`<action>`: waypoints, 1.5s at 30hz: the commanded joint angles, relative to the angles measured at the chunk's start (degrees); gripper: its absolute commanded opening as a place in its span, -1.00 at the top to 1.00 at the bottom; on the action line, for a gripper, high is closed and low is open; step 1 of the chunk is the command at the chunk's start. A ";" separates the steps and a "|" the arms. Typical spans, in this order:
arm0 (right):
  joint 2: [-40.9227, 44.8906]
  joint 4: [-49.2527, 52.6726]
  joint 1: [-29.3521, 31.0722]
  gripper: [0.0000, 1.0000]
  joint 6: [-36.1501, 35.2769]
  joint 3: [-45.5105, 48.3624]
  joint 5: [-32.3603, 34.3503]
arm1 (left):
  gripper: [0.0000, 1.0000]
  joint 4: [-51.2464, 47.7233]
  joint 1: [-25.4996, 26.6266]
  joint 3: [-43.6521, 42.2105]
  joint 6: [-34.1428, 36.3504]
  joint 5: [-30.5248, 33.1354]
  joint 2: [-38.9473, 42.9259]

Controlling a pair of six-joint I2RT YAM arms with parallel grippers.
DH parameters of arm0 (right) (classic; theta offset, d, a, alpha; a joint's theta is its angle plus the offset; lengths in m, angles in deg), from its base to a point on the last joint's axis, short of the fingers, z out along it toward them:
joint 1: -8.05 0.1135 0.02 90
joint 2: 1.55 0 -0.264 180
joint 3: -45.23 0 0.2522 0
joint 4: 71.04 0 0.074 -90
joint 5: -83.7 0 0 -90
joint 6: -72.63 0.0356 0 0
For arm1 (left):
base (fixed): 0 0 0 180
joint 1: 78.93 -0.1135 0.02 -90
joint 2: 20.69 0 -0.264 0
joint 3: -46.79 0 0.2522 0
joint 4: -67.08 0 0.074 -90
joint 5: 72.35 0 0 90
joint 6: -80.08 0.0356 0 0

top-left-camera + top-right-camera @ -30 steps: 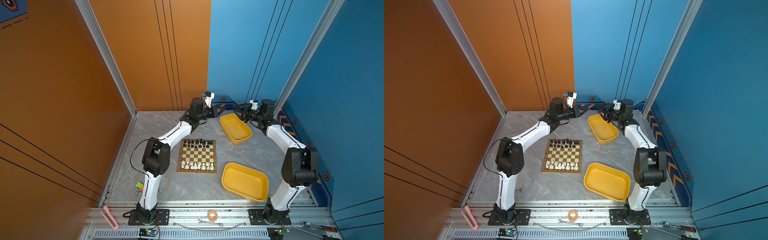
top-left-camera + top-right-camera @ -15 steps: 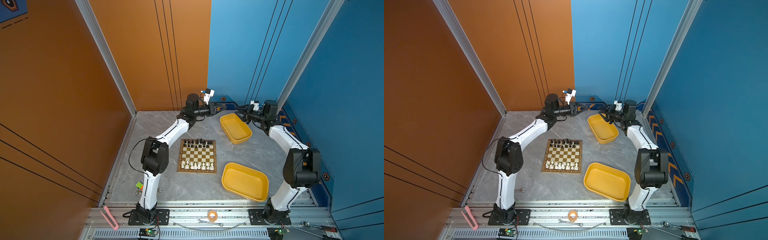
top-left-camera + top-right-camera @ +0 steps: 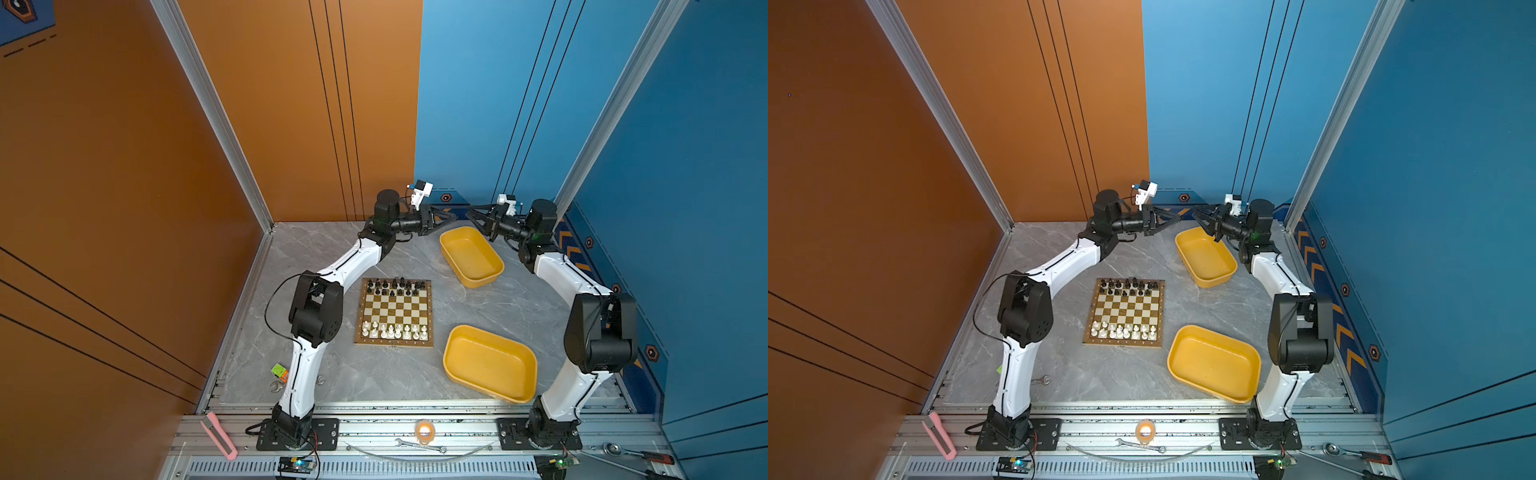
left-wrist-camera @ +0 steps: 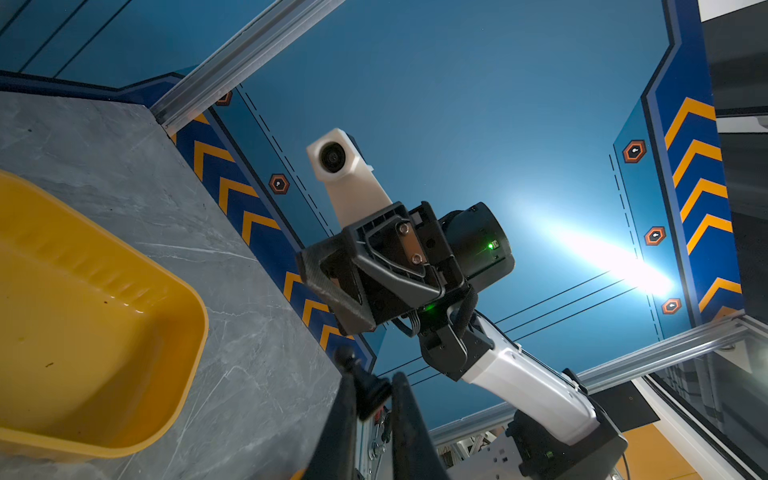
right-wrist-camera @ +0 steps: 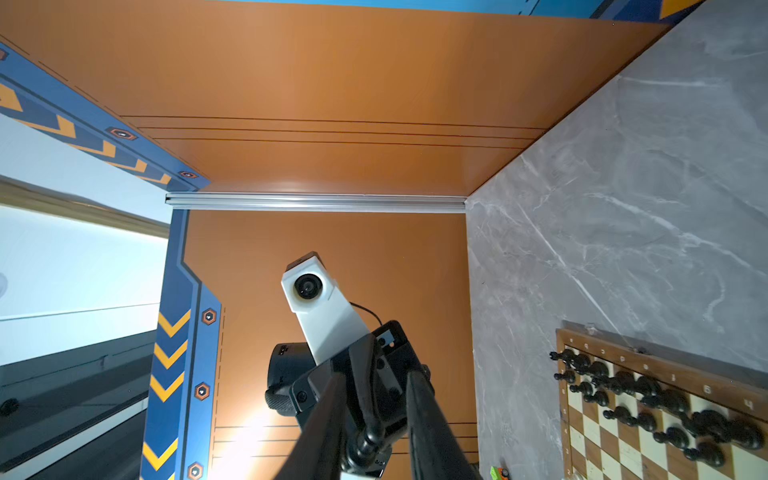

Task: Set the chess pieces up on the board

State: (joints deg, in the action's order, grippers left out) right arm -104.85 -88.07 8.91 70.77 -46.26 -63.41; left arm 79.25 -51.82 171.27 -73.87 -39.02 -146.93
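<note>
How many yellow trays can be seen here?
2. The far tray lies behind and to the right of the chessboard. The near tray lies right of its front corner. Nothing seems to hide a third.

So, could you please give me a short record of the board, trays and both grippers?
board: flat on the table
black pieces: on its far two rows
white pieces: on its near two rows
far yellow tray: right of the board, no pieces visible
near yellow tray: likewise
left gripper: shut on a black pawn, raised
right gripper: jaws apart, facing the left gripper
</note>
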 commanded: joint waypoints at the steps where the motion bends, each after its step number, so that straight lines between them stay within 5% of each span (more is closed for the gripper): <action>1: -0.85 -6.34 0.41 0.44 4.16 1.44 -2.55 | 0.84 1.66 0.47 1.94 -0.21 -1.83 -0.02; 16: -1.07 -7.27 3.40 0.43 6.35 0.69 -4.62 | 0.84 1.47 0.67 3.58 0.03 -1.10 -1.38; 27: 0.47 -8.27 2.23 0.44 7.55 2.27 -5.16 | 0.88 -9.02 1.25 3.85 9.23 1.02 0.20; 45: 3.20 -8.86 1.51 0.53 8.52 6.51 -6.18 | 0.92 -11.93 1.16 3.71 13.07 3.57 1.01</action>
State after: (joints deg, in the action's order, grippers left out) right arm -104.05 -94.62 11.10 78.79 -40.23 -68.26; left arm 67.95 -50.75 173.24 -62.59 -36.35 -147.03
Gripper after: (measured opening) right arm 0.242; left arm 0.148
